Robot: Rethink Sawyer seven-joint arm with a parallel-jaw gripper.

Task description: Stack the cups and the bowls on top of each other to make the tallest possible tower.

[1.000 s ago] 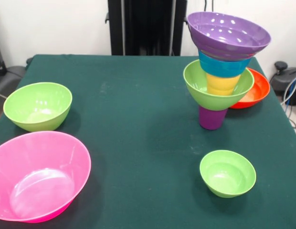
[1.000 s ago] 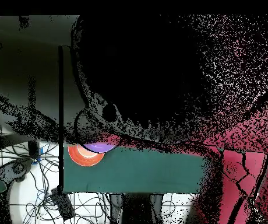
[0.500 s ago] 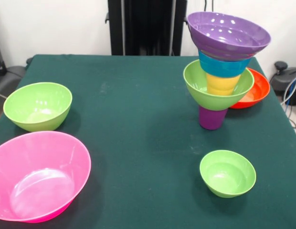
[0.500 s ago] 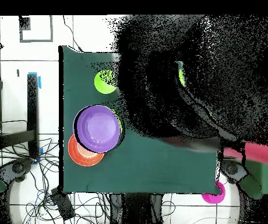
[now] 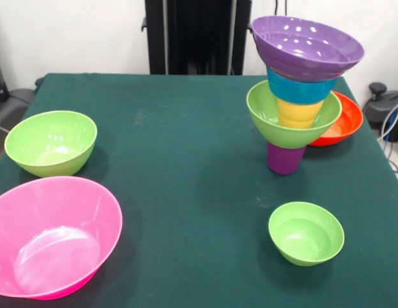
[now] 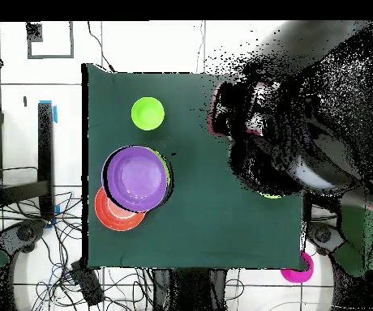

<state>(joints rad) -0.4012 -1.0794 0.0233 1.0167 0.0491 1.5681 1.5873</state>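
Tower (image 5: 300,96) upright near table's (image 5: 186,141) far right corner: purple cup, green bowl, yellow cup, blue bowl, purple bowl. Gripper not visible, state unknown.

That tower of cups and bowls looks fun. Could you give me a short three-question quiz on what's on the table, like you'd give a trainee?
1. True or false: the purple bowl is the top piece of the tower.
2. What stands at the tower's base? A) a purple cup B) a blue bowl C) a pink bowl
3. Fill in: behind the tower, seen from the front, an ______ bowl sits on the table.

Key: 1 true; 2 A; 3 orange-red.
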